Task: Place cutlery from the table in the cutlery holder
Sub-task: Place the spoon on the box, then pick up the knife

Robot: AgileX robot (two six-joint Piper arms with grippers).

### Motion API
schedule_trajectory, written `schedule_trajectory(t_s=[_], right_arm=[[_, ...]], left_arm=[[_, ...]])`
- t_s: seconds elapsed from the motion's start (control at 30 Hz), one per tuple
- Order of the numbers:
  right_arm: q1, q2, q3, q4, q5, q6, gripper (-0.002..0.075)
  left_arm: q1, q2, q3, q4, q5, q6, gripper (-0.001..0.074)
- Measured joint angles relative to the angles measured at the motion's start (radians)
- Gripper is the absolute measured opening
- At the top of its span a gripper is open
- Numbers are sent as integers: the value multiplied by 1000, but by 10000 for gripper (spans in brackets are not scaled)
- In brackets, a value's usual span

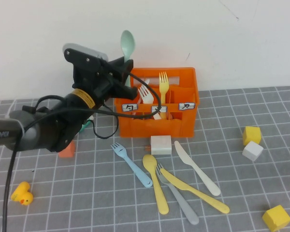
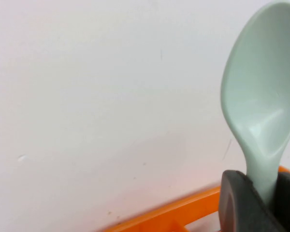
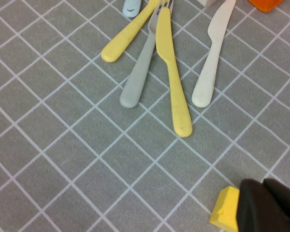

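Both grippers cropped: left gripper (image 2: 261, 198) clamps mint spoon (image 2: 261, 106), right gripper (image 3: 270, 208) unclear

The left arm (image 1: 48, 128) is a thick, matte dark grey tube with a white marking near its base end, at about nine o'clock on the table. A yellow band with small black print rings the wrist. Beyond it sits a blocky black housing dotted with small silver screws and capped by a pale grey camera unit. Black cables loop loosely along the arm. The left gripper (image 1: 127, 67) has black fingers (image 2: 237, 203) with rounded edges. The right gripper (image 3: 268, 205) shows only as a dark rounded shape.
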Motion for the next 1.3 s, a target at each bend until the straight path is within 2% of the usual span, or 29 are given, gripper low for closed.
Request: schedule_trajectory(t_s=[0.23,0.3,0.43,0.5,0.57,0.67,0.73,0.87,0.97,1.13,1.3], right_arm=[[0,0,0,0,3,-22,-2],[0,0,0,0,6,-27,-2],[0,0,0,0,6,-31,-2],[0,0,0,0,6,-37,-2],[0,0,0,0,6,-39,-2],[0,0,0,1,6,-43,-3],[0,0,0,16,6,-45,-2],[0,15,-10,53,8,-47,-3],[0,55,-44,57,32,-47,-3],[14,151,-130,70,76,-32,-3],[94,245,-223,16,77,24,-2]], left_arm=[[0,13,0,-19,-3,62,107],[0,13,0,-24,-3,69,145],[0,13,0,-46,-3,72,314],[0,5,0,-46,4,75,355],[0,-17,0,-46,27,79,363],[2,-73,0,-46,94,96,337],[6,-129,0,-39,177,105,295],[9,-294,0,-8,475,84,118],[9,-442,0,7,694,64,36],[10,-622,11,-24,1015,35,6],[11,-790,155,-99,1106,-51,2]])
